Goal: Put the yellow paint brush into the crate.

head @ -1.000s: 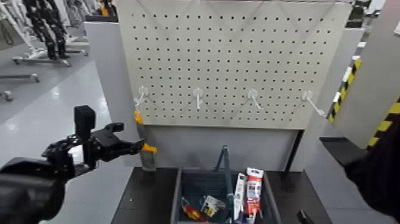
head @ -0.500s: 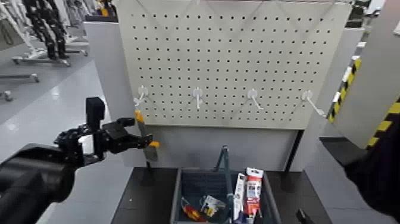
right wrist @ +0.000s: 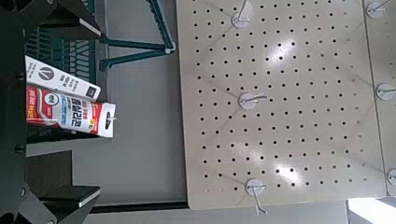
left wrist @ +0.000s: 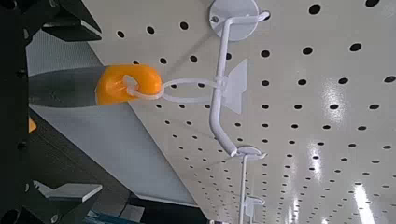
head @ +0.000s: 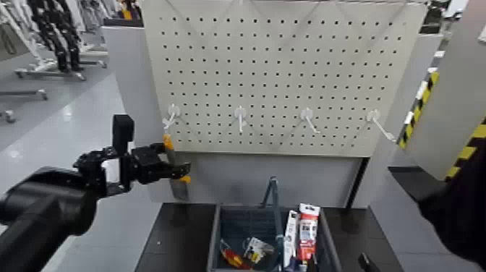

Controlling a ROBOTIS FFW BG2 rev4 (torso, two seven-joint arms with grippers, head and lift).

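Note:
The yellow paint brush (head: 178, 179) hangs from the leftmost white hook (head: 172, 114) of the pegboard, orange handle up and greyish bristles down. My left gripper (head: 163, 163) reaches in from the left and stands open, one finger on each side of the handle. In the left wrist view the brush's orange end (left wrist: 121, 86) hangs by its hole on the hook (left wrist: 217, 89), with my left gripper (left wrist: 82, 110) spread wide around it. The dark blue-grey crate (head: 217, 231) with its tall central handle (head: 273, 194) sits below on the table. My right gripper (right wrist: 56, 107) hangs open, holding nothing.
The white pegboard (head: 289, 72) carries three more bare hooks to the right. A red-and-white tube (head: 309, 230) and small packets lie inside the crate, on a dark table (head: 177, 242). My right arm (head: 463, 210) stays at the right edge.
My left gripper has moved right until its fingers bracket the brush handle. The brush still hangs on its hook. The right arm has not moved.

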